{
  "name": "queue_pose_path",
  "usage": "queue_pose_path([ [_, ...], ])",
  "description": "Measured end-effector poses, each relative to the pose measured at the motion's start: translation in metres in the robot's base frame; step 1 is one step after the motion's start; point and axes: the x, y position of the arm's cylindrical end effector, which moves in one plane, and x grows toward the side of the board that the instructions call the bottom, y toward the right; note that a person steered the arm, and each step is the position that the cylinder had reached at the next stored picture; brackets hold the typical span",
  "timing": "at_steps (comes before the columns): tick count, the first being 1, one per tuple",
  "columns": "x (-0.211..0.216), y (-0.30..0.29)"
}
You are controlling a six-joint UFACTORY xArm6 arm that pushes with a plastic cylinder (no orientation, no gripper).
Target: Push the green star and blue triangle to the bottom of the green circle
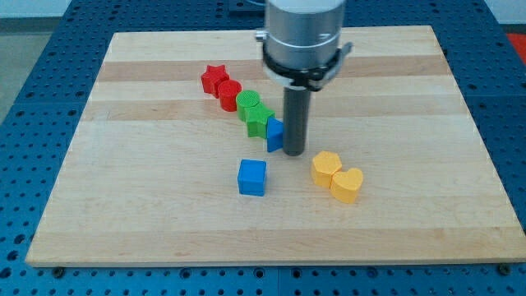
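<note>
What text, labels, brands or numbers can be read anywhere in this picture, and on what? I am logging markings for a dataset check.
None: no word, number, label or sign can be read anywhere.
The wooden board shows only grain.
The blocks are plain: red star, red cylinder, green circle, green star, blue triangle, blue cube, two yellow blocks.
The arm's metal collar and my tip carry no visible marking.

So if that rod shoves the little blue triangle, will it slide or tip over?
Probably slide: the blue triangle looks squat, flat on the smooth wooden board. It may twist, since my tip sits at its right. It could nudge the touching green star.
</note>
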Motion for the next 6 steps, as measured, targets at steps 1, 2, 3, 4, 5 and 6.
queue_pose_path([
  [1, 0.0, -0.038],
  [2, 0.0, -0.035],
  [3, 0.011, -0.005],
  [4, 0.002, 0.03],
  [5, -0.036, 0.03],
  [6, -0.037, 0.012],
])
